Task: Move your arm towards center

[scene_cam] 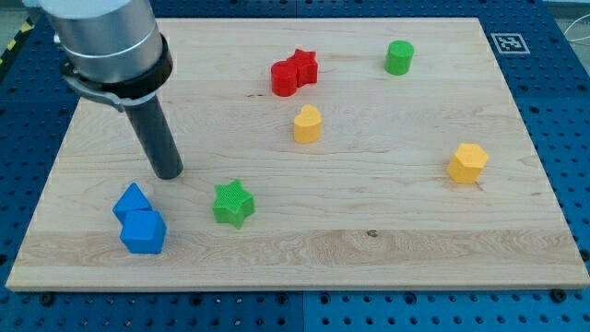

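My tip rests on the wooden board at the view's left. It stands just above and to the right of two touching blue blocks, and to the left of a green star block. Near the view's top middle a red star block touches a red cylinder-like block. Below them is a yellow block. A green cylinder is at the top right. A yellow hexagonal block is at the right.
The board lies on a blue perforated table. A printed marker tag is at the board's top right corner. The arm's grey body hangs over the top left corner.
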`<action>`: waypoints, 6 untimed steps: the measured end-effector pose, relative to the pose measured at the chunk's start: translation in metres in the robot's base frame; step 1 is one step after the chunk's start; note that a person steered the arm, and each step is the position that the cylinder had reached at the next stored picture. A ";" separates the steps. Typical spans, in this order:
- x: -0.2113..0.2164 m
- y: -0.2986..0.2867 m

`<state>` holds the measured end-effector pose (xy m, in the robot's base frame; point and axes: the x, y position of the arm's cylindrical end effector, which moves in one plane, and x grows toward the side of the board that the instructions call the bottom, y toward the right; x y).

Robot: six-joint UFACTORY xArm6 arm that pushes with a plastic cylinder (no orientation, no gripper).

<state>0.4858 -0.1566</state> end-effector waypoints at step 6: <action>-0.064 0.067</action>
